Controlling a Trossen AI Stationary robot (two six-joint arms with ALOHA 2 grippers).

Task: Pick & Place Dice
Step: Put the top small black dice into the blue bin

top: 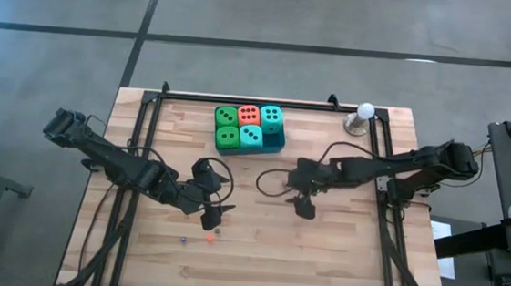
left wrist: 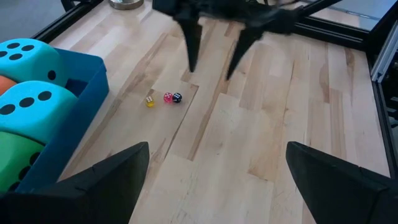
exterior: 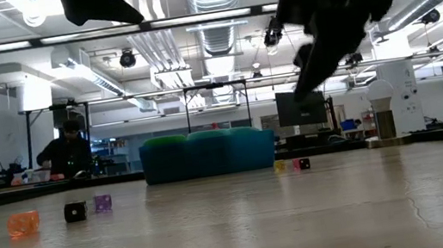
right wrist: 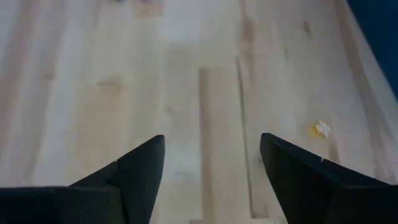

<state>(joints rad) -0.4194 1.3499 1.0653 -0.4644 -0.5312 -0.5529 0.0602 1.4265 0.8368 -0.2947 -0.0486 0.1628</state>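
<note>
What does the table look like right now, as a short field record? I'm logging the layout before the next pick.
tray: blue tray, far middle of the table
tray contents: five large dice, two green, two teal, one orange-red
loose: small dice, yellow, pink and black, on the wood
left hand: open, empty
right hand: open, empty
</note>
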